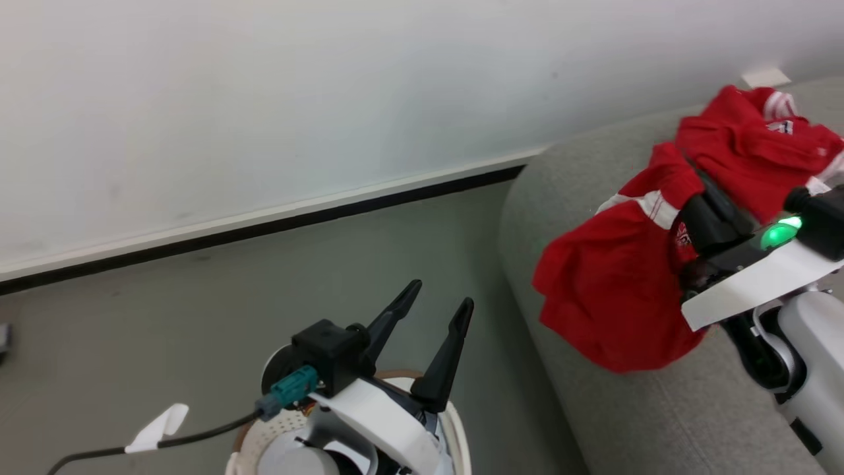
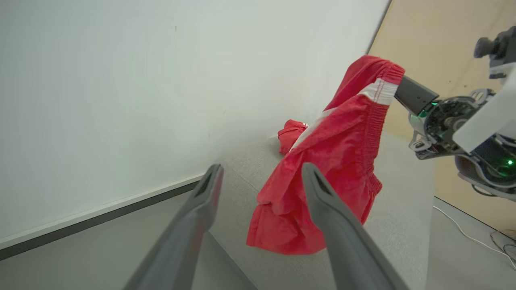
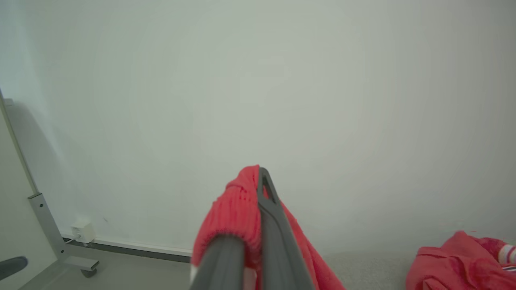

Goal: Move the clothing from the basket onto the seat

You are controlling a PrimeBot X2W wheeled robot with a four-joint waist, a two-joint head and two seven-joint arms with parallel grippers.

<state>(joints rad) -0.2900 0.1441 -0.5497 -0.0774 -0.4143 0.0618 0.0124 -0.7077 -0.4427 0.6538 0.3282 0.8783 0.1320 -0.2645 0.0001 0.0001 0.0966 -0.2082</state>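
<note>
My right gripper [image 1: 702, 188] is shut on a piece of red clothing [image 1: 613, 284] with a white stripe band, gripping it at the waistband. The garment hangs from the fingers and drapes over the rounded edge of the grey seat [image 1: 593, 422]. In the left wrist view the same clothing [image 2: 342, 145] dangles from the right gripper [image 2: 403, 86]. The right wrist view has the red fabric [image 3: 238, 213] bunched around the closed gripper [image 3: 262, 179]. Another red garment [image 1: 758, 145] lies crumpled further back on the seat. My left gripper [image 1: 440, 293] stands open and empty above the white basket [image 1: 455, 422].
A white wall with a dark baseboard [image 1: 264, 224] runs behind the grey floor. A black cable with a white tag [image 1: 158, 425] trails off my left wrist. A metal stand leg on a caster [image 3: 48, 225] stands by the wall. Cables [image 2: 475, 237] lie on the floor.
</note>
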